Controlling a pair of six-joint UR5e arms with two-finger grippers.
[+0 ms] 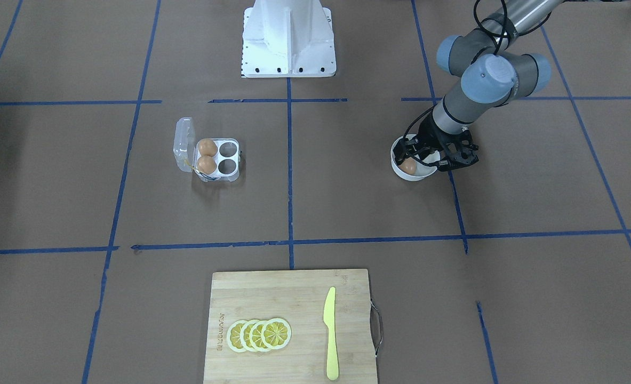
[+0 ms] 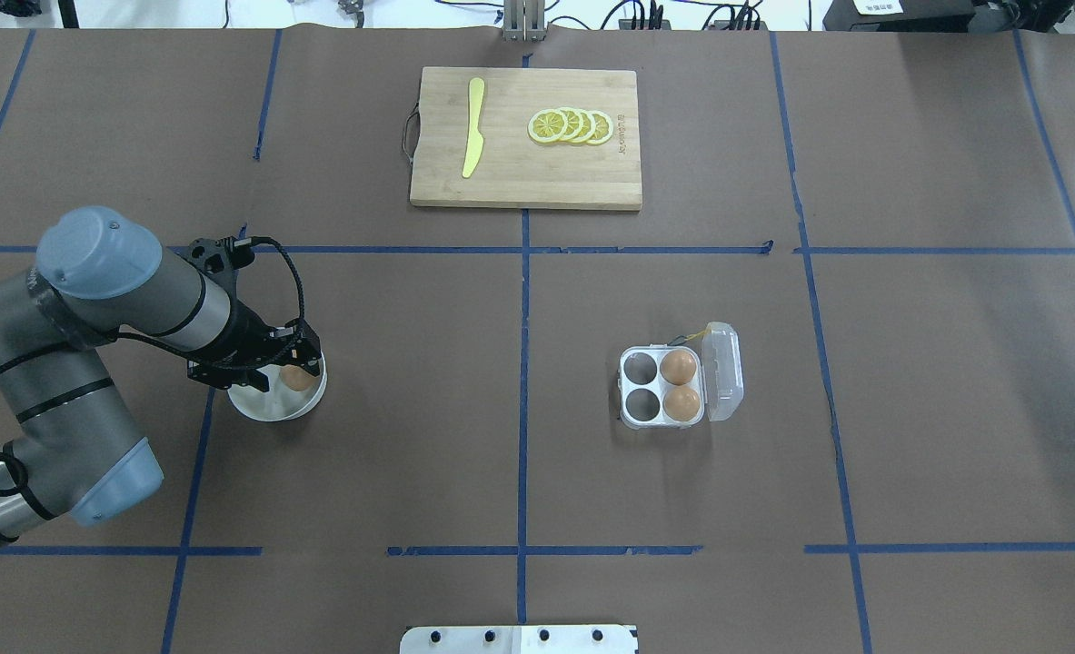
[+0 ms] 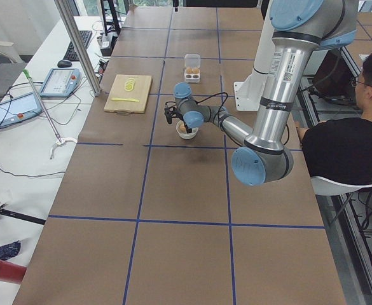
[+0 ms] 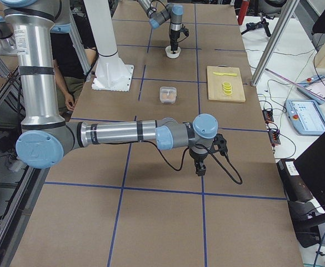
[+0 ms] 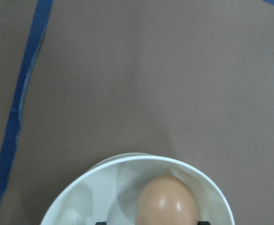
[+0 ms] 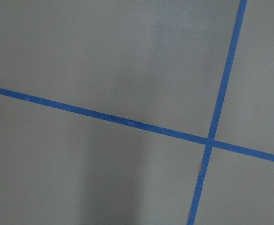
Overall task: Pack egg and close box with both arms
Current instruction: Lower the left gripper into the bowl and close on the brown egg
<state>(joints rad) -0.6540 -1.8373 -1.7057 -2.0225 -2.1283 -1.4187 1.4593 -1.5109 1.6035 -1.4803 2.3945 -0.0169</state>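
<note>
A tan egg [image 2: 296, 378] lies in a round white bowl [image 2: 260, 411] on the robot's left side of the table. My left gripper [image 2: 290, 366] hangs over the bowl, its jaws open on either side of this egg. In the left wrist view the egg [image 5: 166, 201] sits low in the bowl [image 5: 127, 160] with a gap beside it. The clear egg box [image 2: 630, 388] stands right of centre with its lid [image 2: 724, 371] open; two eggs [image 2: 680, 366] fill its lid-side cells and the other two cells are empty. My right gripper [image 4: 200, 167] shows only in the exterior right view, over bare table; it is open.
A wooden cutting board [image 2: 582, 177] with a yellow knife [image 2: 473, 136] and lemon slices [image 2: 572, 126] lies at the far edge. The white base block [image 1: 287, 40] stands at the robot's side. A seated person [image 3: 351, 140] is beside the table.
</note>
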